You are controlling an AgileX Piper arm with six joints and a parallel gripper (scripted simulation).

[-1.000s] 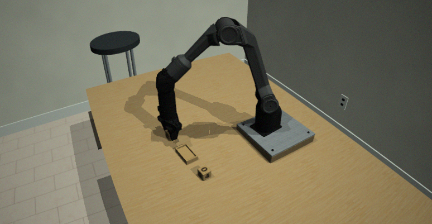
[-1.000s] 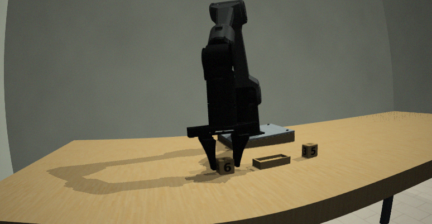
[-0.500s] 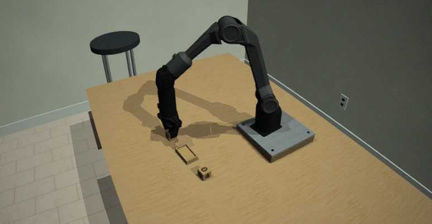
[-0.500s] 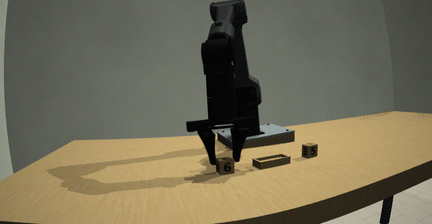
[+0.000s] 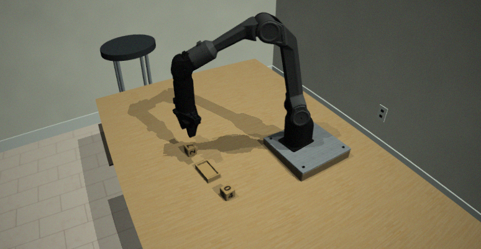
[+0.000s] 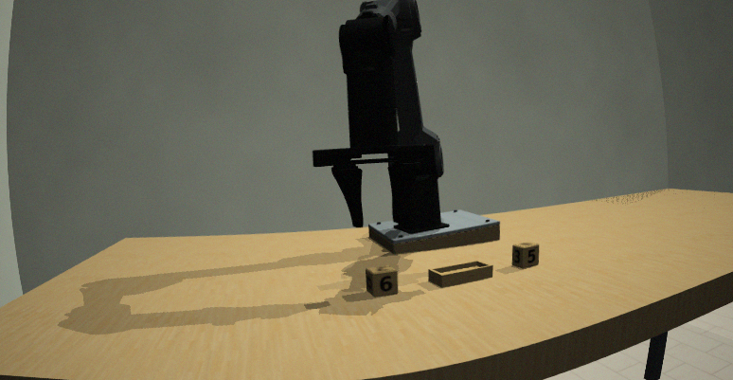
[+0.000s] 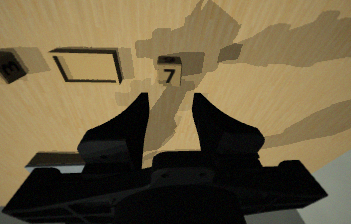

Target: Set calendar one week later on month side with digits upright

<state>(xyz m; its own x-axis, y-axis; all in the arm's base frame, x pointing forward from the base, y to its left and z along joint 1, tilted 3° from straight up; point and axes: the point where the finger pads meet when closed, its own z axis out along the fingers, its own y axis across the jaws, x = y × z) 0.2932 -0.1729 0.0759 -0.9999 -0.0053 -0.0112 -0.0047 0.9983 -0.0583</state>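
A small wooden tray (image 5: 207, 170) lies flat on the table with nothing in it; it also shows in the exterior view (image 6: 459, 272) and the wrist view (image 7: 88, 65). One digit cube (image 5: 190, 149) stands on the table beside one end of the tray, showing a 6 in the exterior view (image 6: 382, 280) and a 7 in the wrist view (image 7: 170, 70). The other cube (image 5: 227, 192) stands on the table off the tray's other end, with a 0 on top and a 5 facing the exterior view (image 6: 526, 254). My gripper (image 5: 190, 131) (image 7: 171, 101) hangs open and empty well above the first cube.
The arm's grey base plate (image 5: 306, 150) sits on the table behind the tray. A dark round stool (image 5: 128, 47) stands beyond the table's far edge. The table's near edge runs close to the cubes.
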